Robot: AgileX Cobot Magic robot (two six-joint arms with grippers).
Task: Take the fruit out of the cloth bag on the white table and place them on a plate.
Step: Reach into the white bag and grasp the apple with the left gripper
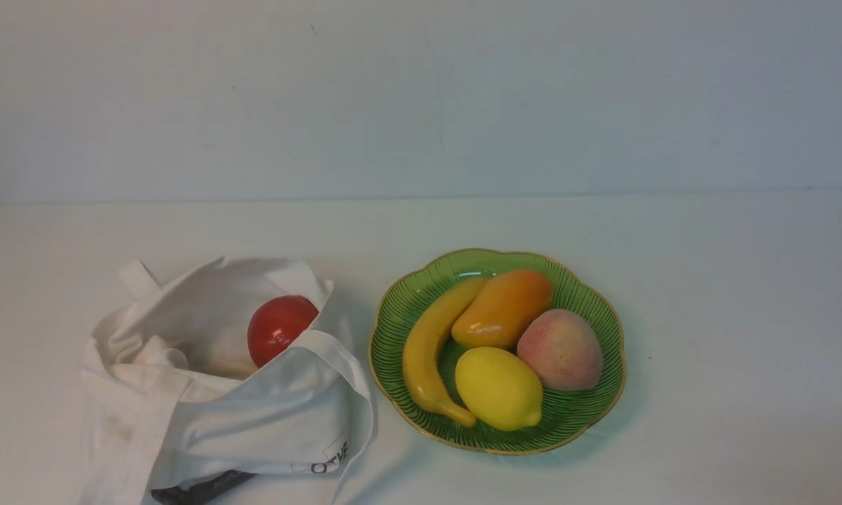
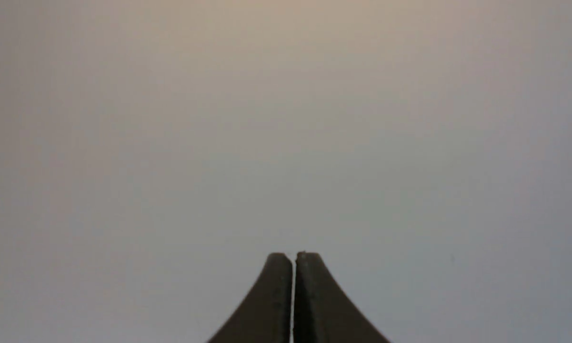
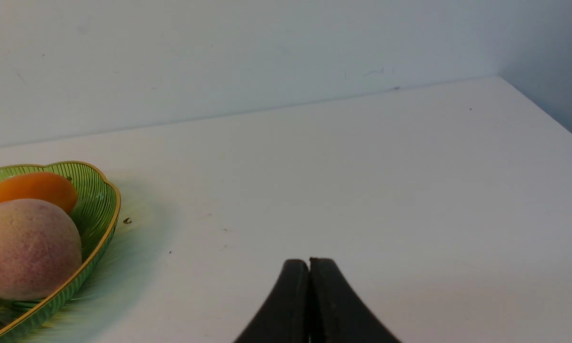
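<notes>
Here, the left gripper (image 2: 294, 257) is pressed together to a hairline slit, holding nothing, before a blank pale surface. The right gripper (image 3: 309, 263) is likewise closed and empty above the white table (image 3: 362, 190), well apart from the plate (image 3: 100, 200). How far either sits from the fruit cannot be told. The fruit (image 1: 278, 328), a glossy red apple, lies in the open mouth of the cloth bag (image 1: 266, 421), partly behind a fold, left of the plate with banana (image 1: 424, 358), mango (image 1: 505, 308), lemon (image 1: 498, 388) and peach (image 1: 561, 349).
</notes>
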